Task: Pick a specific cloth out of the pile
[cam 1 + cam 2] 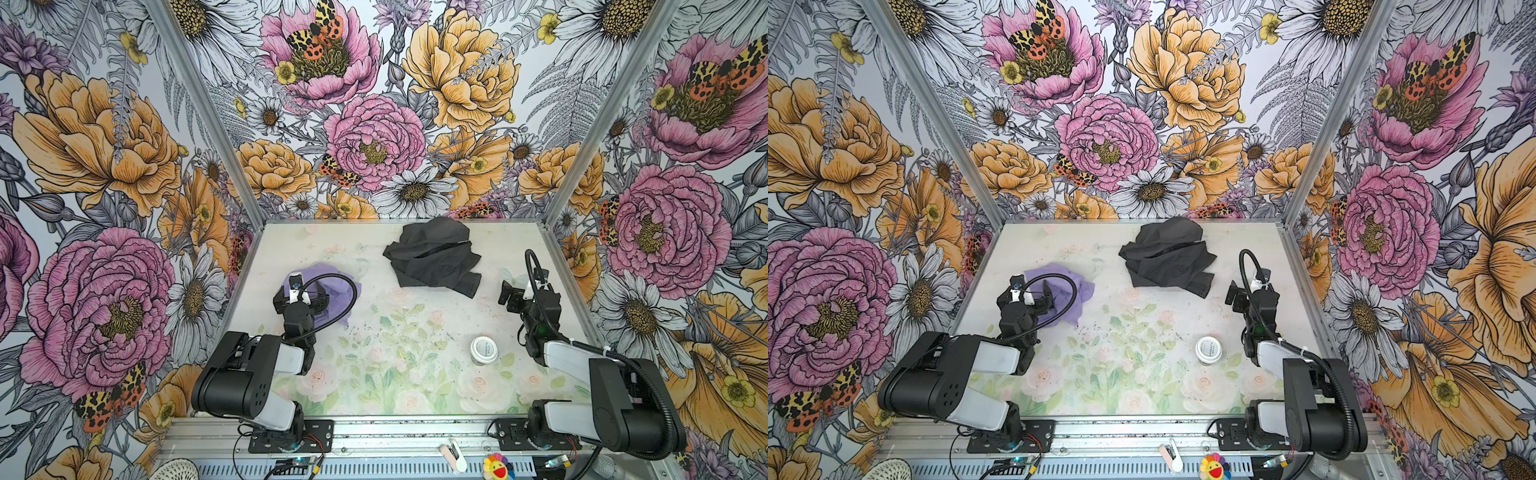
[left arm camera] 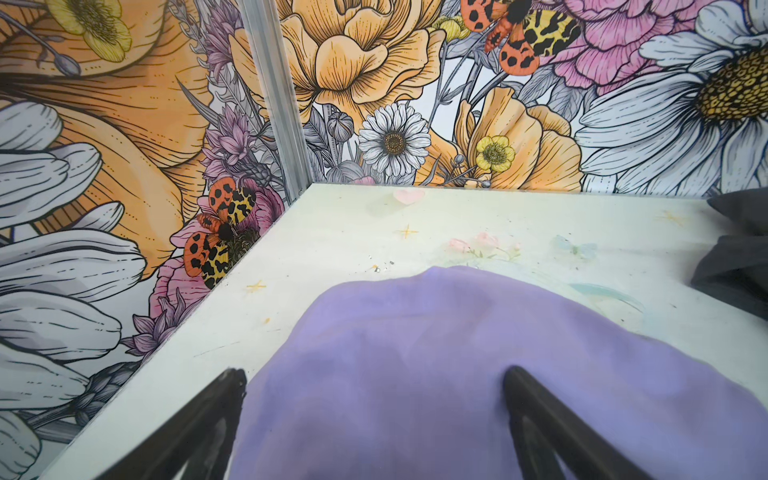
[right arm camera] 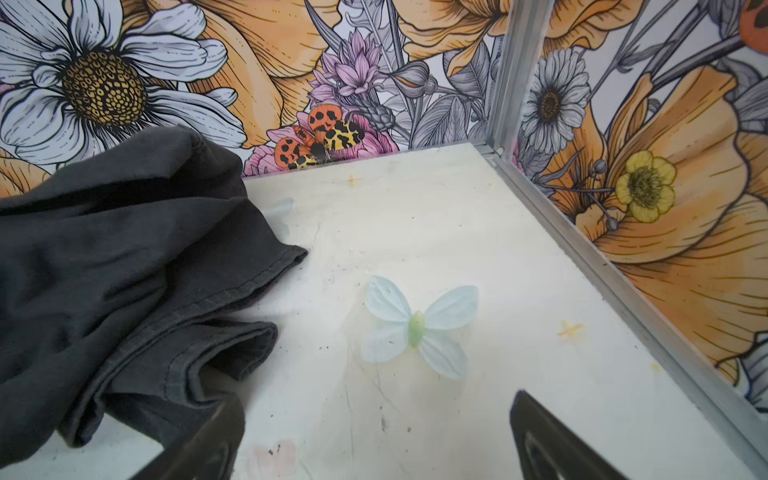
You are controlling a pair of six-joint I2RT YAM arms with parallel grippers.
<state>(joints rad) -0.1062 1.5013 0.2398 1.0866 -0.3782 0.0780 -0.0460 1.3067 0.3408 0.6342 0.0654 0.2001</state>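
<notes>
The lavender cloth (image 1: 341,286) (image 1: 1077,291) lies crumpled on the left of the table, apart from the pile (image 1: 432,257) (image 1: 1167,257) of charcoal-black garments at the back centre. My left gripper (image 1: 301,296) (image 1: 1027,297) hovers right over the cloth, open. In the left wrist view the cloth (image 2: 415,365) fills the wide gap of the gripper (image 2: 374,376), with one fingertip (image 2: 515,380) resting on the fabric. My right gripper (image 1: 513,297) (image 1: 1235,299) is open over bare table (image 3: 415,232) just right of the pile (image 3: 104,270); nothing lies within the gripper (image 3: 374,415).
A small white-lidded jar (image 1: 484,350) (image 1: 1208,349) stands at the front right, near the right arm. Floral walls with metal corner posts (image 1: 199,104) close in the table at the back and both sides. A dark garment edge (image 2: 735,257) shows in the left wrist view.
</notes>
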